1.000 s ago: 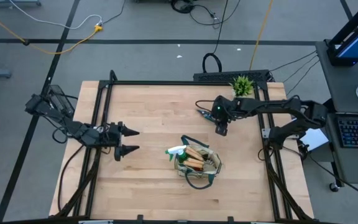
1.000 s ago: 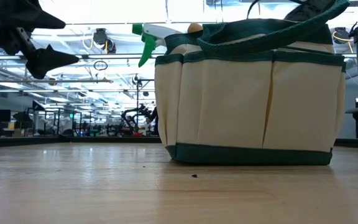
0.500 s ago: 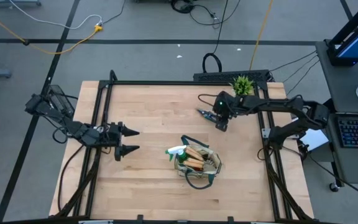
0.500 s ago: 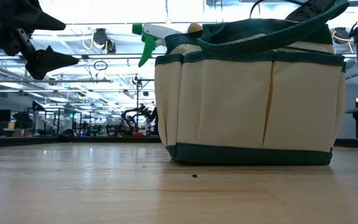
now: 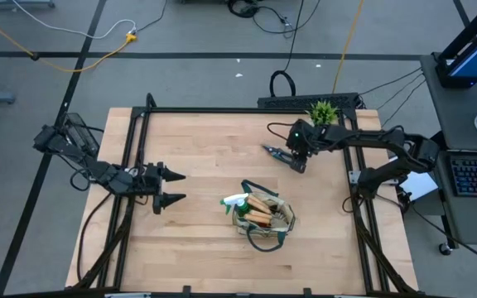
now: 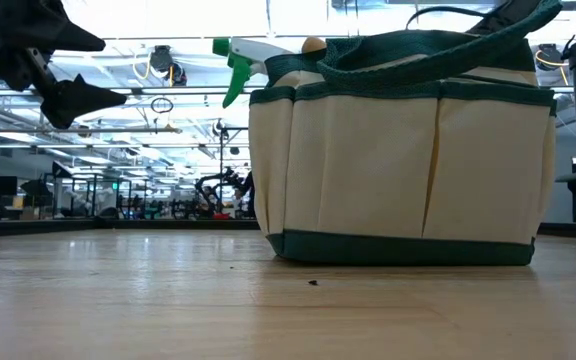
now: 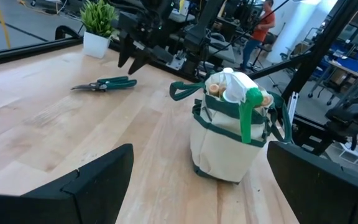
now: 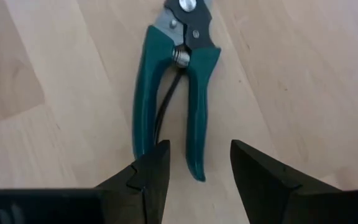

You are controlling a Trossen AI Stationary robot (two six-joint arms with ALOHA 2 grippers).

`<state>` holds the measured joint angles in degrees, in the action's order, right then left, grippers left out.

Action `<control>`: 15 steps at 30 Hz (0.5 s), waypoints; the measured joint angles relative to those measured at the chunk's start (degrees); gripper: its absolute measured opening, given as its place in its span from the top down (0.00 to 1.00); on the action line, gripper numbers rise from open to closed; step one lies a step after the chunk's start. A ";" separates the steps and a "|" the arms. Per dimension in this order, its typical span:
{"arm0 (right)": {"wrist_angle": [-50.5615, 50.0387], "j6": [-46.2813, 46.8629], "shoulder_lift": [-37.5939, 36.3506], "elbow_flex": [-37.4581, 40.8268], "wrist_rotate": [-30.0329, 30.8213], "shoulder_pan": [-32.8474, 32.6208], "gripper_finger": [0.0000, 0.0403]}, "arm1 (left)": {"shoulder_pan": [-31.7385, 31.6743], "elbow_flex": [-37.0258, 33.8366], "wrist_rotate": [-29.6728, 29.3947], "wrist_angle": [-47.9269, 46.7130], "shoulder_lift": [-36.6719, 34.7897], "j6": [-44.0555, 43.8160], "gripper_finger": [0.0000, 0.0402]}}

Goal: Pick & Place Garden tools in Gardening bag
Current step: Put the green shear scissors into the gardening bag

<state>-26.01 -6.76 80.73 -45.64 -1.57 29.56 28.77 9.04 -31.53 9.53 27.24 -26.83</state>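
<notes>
The pruning shears (image 8: 176,81), with teal handles, lie flat on the table at the far right (image 5: 276,151). My right gripper (image 8: 201,149) is open and hangs above the free ends of the handles, fingers pointing down, one on each side. It also shows in the high view (image 5: 298,163) and the left wrist view (image 7: 135,53). The gardening bag (image 5: 262,217) stands upright at the table's middle, holding the green spray bottle (image 5: 237,201) and wooden-handled tools (image 5: 262,210). My left gripper (image 5: 172,187) is open and empty, left of the bag.
A small potted green plant (image 5: 322,112) stands at the far right edge, just beyond my right gripper. A black frame (image 5: 139,157) runs along the table's edges. Bare wood lies between the bag and the shears. A person (image 7: 266,18) stands in the room beyond.
My right gripper has moved a little toward the table's far edge and slightly right, staying over the shears. The shears, the bag and my left gripper have kept still.
</notes>
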 joint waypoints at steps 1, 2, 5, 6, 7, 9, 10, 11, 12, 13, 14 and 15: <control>0.44 0.02 0.00 0.56 -0.01 0.00 0.60 | 0.00 0.00 0.00 -0.06 0.02 0.00 0.07; 0.85 0.02 0.00 1.12 0.00 0.00 0.60 | 0.00 0.00 0.00 -0.06 0.00 -0.02 0.07; 2.13 0.62 0.00 2.85 -0.02 0.00 0.60 | 0.00 0.00 -0.01 -0.05 0.00 -0.11 0.07; 2.75 0.97 0.00 3.43 0.02 0.00 0.60 | 0.00 0.00 0.00 -0.04 0.00 -0.20 0.07; 3.54 1.31 0.00 3.95 -0.02 0.00 0.60 | -0.05 0.00 0.00 -0.04 0.00 -0.30 0.07; 5.18 1.40 0.00 4.88 0.02 0.00 0.60 | -0.23 0.00 -0.01 -0.01 0.01 -0.33 0.07; 5.79 1.37 0.00 5.21 0.06 -0.02 0.60 | -0.42 0.00 0.00 0.03 0.00 -0.33 0.07; 6.46 1.37 0.00 5.56 0.22 0.00 0.60 | -0.65 0.00 0.00 0.05 0.00 -0.39 0.07; 7.29 1.37 0.00 5.92 0.33 0.00 0.60 | -0.90 0.00 0.00 0.07 0.00 -0.63 0.07; 8.13 1.37 0.00 6.28 0.35 0.01 0.60 | -1.16 0.00 0.02 0.07 0.00 -0.74 0.07; 8.85 1.37 0.00 6.64 0.37 0.04 0.60 | -1.37 0.00 0.00 0.09 0.00 -0.96 0.07; 9.37 1.42 0.00 7.00 0.38 0.07 0.60 | -1.57 0.00 0.02 0.12 0.00 -1.16 0.07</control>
<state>-16.64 -5.34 80.73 -38.64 -1.18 29.63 27.20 9.04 -31.51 9.65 27.24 -27.99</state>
